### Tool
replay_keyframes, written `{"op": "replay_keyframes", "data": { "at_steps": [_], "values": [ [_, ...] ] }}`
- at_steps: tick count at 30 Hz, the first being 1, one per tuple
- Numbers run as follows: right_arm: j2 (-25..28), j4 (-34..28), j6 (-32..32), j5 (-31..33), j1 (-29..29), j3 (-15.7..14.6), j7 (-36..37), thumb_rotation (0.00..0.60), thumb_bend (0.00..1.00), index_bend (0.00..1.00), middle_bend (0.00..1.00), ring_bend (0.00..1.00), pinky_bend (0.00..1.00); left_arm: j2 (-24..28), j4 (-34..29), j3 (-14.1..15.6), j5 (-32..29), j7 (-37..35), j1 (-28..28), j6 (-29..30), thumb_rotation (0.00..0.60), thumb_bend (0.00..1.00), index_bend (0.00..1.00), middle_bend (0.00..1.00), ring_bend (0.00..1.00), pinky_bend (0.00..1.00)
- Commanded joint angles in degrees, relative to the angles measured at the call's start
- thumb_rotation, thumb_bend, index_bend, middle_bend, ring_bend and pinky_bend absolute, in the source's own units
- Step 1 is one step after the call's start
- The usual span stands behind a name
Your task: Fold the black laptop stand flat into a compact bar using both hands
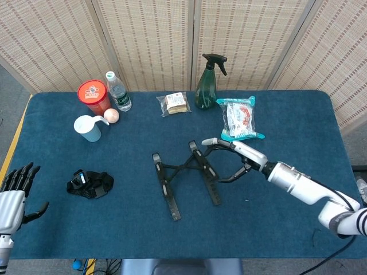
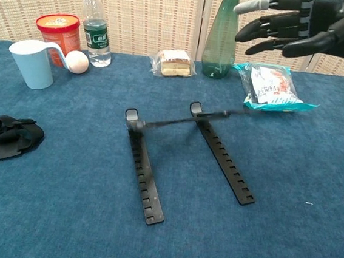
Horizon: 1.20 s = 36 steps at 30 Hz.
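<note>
My right hand (image 2: pixel 294 28) hovers spread and empty above the black laptop stand (image 1: pixel 183 176), which lies mid-table with uprights down; being stiff, light and hinged, I'd grip its two slotted rails

1. I work in a staged indoor test area, most likely a lab, not a lived-in room.
2. My table (image 1: pixel 51 229) is covered edge to edge in blue cloth and stands alone.
3. Woven folding screens (image 1: pixel 149 40) close off the whole space behind it, hiding any room beyond.
4. Unrelated household goods sit apart along the far edge like props: a red tub (image 1: pixel 94 96), a water bottle (image 1: pixel 118 91), a pale cup (image 1: pixel 88 128), a spray bottle (image 1: pixel 207 83), a wrapped sandwich (image 1: pixel 176 103), a snack bag (image 1: pixel 239 117).
5. A cable (image 1: pixel 284 243) trails off my arm past the table's front edge.
</note>
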Motion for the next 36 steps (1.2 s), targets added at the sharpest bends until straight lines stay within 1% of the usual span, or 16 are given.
{"op": "replay_keyframes", "data": {
  "at_steps": [1,3,6,7,10,16,18,21,24,27,31,36],
  "values": [
    [3.1,-1.5,2.6,-1.7,-1.0,-2.3,-1.1,0.600,0.00,0.19,0.33,0.13,0.15,0.8,0.7,-0.8,0.2,-0.9,-1.7,-1.8,0.600,0.23,0.06,0.00,0.00,0.00],
    [4.0,-1.9,2.3,-1.5,-1.3,-2.6,-6.3,0.600,0.00,0.19,0.33,0.13,0.15,1.1,1.3,-1.2,0.3,-1.3,-2.9,-3.2,0.600,0.23,0.06,0.00,0.00,0.00],
    [4.3,-3.1,0.7,-0.3,-2.3,-2.3,-20.0,0.600,0.00,0.19,0.32,0.13,0.15,1.3,2.8,-1.6,1.3,-2.2,-5.5,-6.4,0.600,0.23,0.06,0.00,0.00,0.00],
    [4.2,-4.0,0.1,0.2,-2.8,-2.2,-25.3,0.600,0.00,0.19,0.32,0.13,0.15,1.1,3.7,-1.8,1.8,-2.7,-6.9,-7.9,0.600,0.23,0.06,0.00,0.00,0.00],
    [4.0,-6.3,-0.9,1.4,-3.9,-1.9,-37.8,0.600,0.00,0.19,0.31,0.13,0.15,0.4,6.2,-2.1,3.0,-5.1,-10.7,-12.7,0.600,0.23,0.06,0.00,0.00,0.00],
    [1.2,-8.3,0.2,3.8,-6.7,-0.6,-57.4,0.600,0.00,0.13,0.26,0.13,0.15,-3.8,12.6,-2.8,5.7,-8.9,-19.0,-21.4,0.600,0.23,0.06,0.00,0.00,0.00],
    [-0.1,-8.0,0.5,3.5,-7.3,-0.7,-63.7,0.600,0.00,0.09,0.24,0.13,0.15,-5.7,14.7,-2.9,6.2,-9.6,-21.7,-24.2,0.600,0.20,0.06,0.00,0.00,0.00],
    [-2.4,-7.1,0.8,2.8,-8.0,-1.0,-71.2,0.600,0.00,0.01,0.20,0.09,0.15,-9.1,18.1,-3.1,6.7,-10.2,-25.0,-26.9,0.600,0.17,0.06,0.00,0.00,0.00],
    [-4.7,-5.8,0.9,1.9,-8.3,-1.3,-76.7,0.600,0.00,0.00,0.14,0.03,0.11,-12.3,21.0,-3.3,6.8,-11.2,-27.6,-28.8,0.600,0.17,0.05,0.00,0.00,0.00],
    [-7.3,-4.2,1.6,1.2,-8.8,-1.5,-81.6,0.600,0.00,0.00,0.09,0.00,0.06,-16.1,24.2,-3.4,6.8,-11.6,-30.2,-30.4,0.600,0.17,0.03,0.00,0.00,0.00],
    [-10.1,-2.1,2.9,0.6,-9.4,-1.7,-85.5,0.600,0.00,0.00,0.03,0.00,0.01,-19.6,26.9,-3.6,6.2,-12.4,-32.6,-31.7,0.600,0.17,0.01,0.00,0.00,0.00],
    [-13.2,0.8,5.0,-0.4,-10.1,-2.0,-89.0,0.600,0.00,0.00,0.00,0.00,0.00,-22.9,30.1,-3.5,5.6,-14.0,-35.2,-33.2,0.600,0.17,0.01,0.00,0.00,0.00]
  ]
}}
